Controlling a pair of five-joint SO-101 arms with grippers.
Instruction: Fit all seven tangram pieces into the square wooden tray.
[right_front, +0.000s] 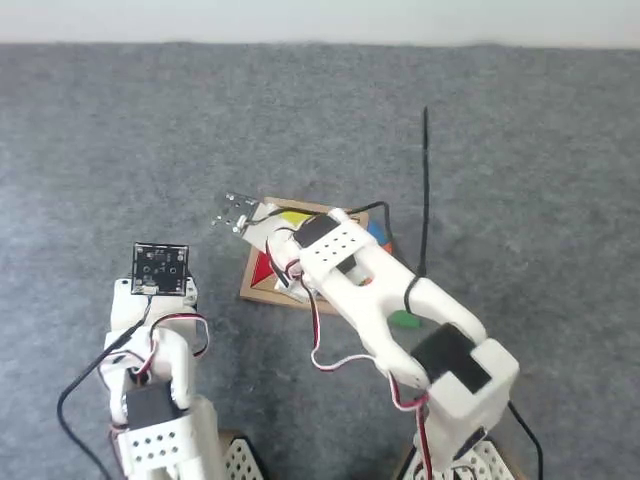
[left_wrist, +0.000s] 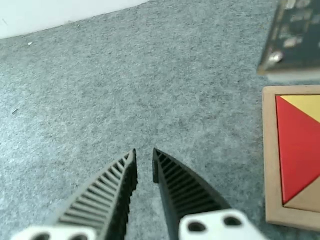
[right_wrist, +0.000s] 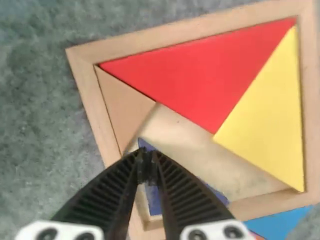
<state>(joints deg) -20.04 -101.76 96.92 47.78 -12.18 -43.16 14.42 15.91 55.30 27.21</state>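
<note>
The square wooden tray (right_wrist: 82, 75) holds a large red triangle (right_wrist: 200, 80) and a large yellow triangle (right_wrist: 270, 130) side by side. My right gripper (right_wrist: 147, 167) is shut and empty, low over a dark blue piece (right_wrist: 152, 197), which lies on the tray's bare floor near a corner. In the high view the right arm (right_front: 340, 260) lies across the tray (right_front: 262, 292). My left gripper (left_wrist: 145, 152) hovers over bare carpet beside the tray (left_wrist: 270, 150), its fingers nearly together with nothing between them.
A light blue piece (right_front: 375, 233) lies just past the tray's far right side. A green piece (right_front: 405, 320) rests on the carpet beside the right arm. A black cable (right_front: 425, 180) runs away across the grey carpet.
</note>
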